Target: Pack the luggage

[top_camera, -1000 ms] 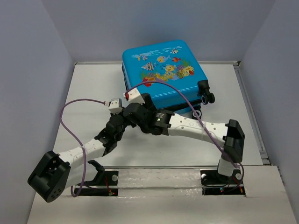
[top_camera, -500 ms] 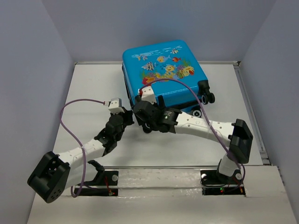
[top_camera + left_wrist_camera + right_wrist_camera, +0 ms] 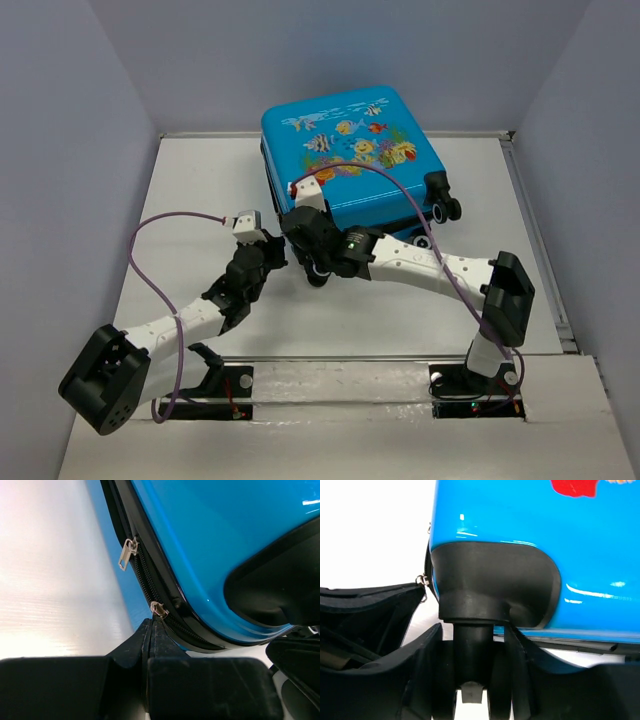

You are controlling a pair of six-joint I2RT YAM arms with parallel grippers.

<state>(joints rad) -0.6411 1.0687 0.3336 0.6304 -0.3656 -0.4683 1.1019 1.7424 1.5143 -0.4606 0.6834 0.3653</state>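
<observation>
The blue luggage (image 3: 350,160) lies flat at the back of the table, fish print up, lid down. My left gripper (image 3: 274,256) is at its near left corner. In the left wrist view the left gripper (image 3: 151,622) is shut, its tips pinching a silver zipper pull (image 3: 159,609) on the black zipper seam. A second zipper pull (image 3: 127,554) hangs free farther along. My right gripper (image 3: 308,243) is beside it at the same corner. In the right wrist view the right gripper (image 3: 474,630) straddles the black corner wheel (image 3: 472,645), its fingers (image 3: 425,665) pressed on both sides.
The white table (image 3: 200,190) is walled at the left, back and right. The luggage's two other wheels (image 3: 441,207) stick out at its right side. Purple cables (image 3: 150,260) loop over both arms, which cross close together at the corner.
My right gripper has moved slightly right and towards the luggage, and has closed onto the corner wheel. The left arm has stayed in place.
</observation>
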